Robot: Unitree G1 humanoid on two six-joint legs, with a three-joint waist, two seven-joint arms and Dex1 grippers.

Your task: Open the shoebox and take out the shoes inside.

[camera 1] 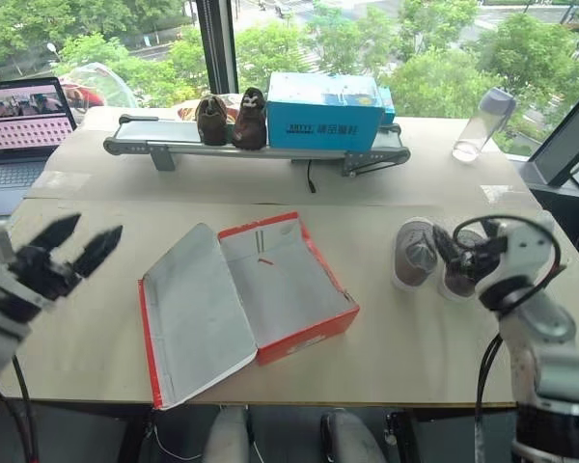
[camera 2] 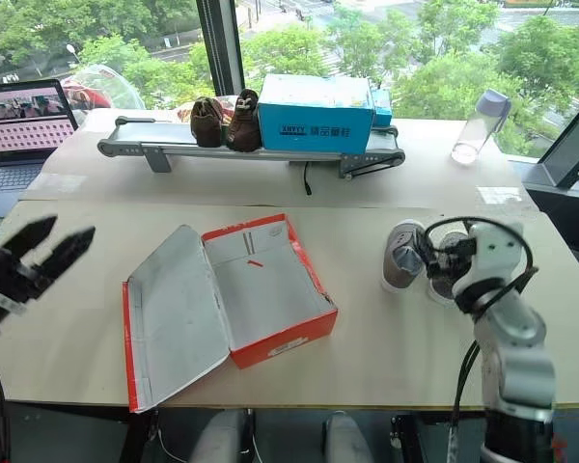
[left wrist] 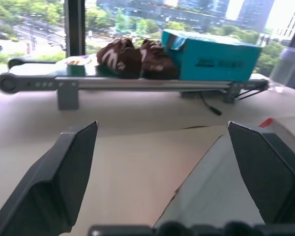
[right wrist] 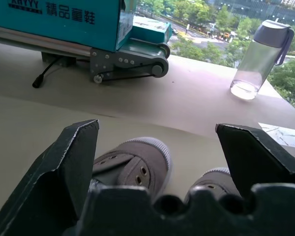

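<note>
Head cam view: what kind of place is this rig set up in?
Probably an upper-floor office or lab used as a test bench: a small conveyor belt on a pale table, an open laptop, and big windows looking down on trees and a street.

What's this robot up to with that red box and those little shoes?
It is unpacking a shoebox. The red box lies open on the table, lid folded flat, with nothing inside. The grey shoes stand side by side on the table to its right. The right gripper hovers open just above them, holding nothing; the left gripper hangs open left of the lid.
</note>
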